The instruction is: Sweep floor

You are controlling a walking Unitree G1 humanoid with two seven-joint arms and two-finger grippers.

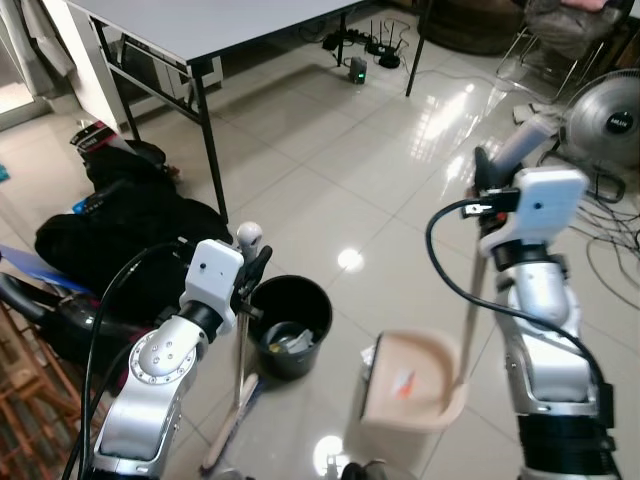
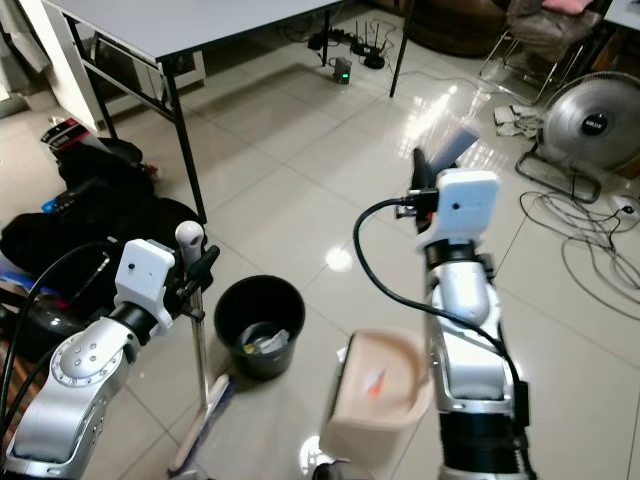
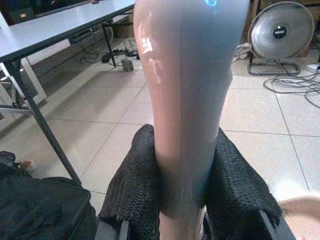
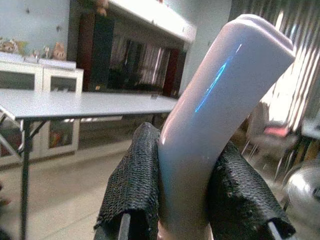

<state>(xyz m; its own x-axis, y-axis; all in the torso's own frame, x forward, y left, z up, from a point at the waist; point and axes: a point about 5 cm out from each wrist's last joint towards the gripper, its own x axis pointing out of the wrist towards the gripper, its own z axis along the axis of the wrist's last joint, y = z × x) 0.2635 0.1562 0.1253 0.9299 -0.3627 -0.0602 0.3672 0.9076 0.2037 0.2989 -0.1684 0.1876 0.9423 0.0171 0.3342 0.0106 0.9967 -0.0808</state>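
My left gripper point(image 1: 250, 283) is shut on the thin upright broom handle point(image 1: 243, 340), just below its rounded white top. The broom head point(image 1: 228, 432) rests on the tiles beside a black bin point(image 1: 290, 325) that holds some rubbish. My right gripper point(image 1: 484, 178) is shut on the long pale handle point(image 1: 472, 300) of a pink dustpan point(image 1: 412, 392), which sits low near my feet with a small orange scrap point(image 1: 402, 383) inside. In the left wrist view the black fingers point(image 3: 134, 187) clamp the broom handle point(image 3: 187, 100). In the right wrist view the dustpan handle's curved end point(image 4: 220, 100) is held.
A grey table point(image 1: 215, 25) on black legs stands at the back left, with black bags point(image 1: 120, 225) heaped below it. A floor fan point(image 1: 605, 118) and loose cables point(image 1: 605, 225) lie to the right. A power strip point(image 1: 372, 45) sits at the back.
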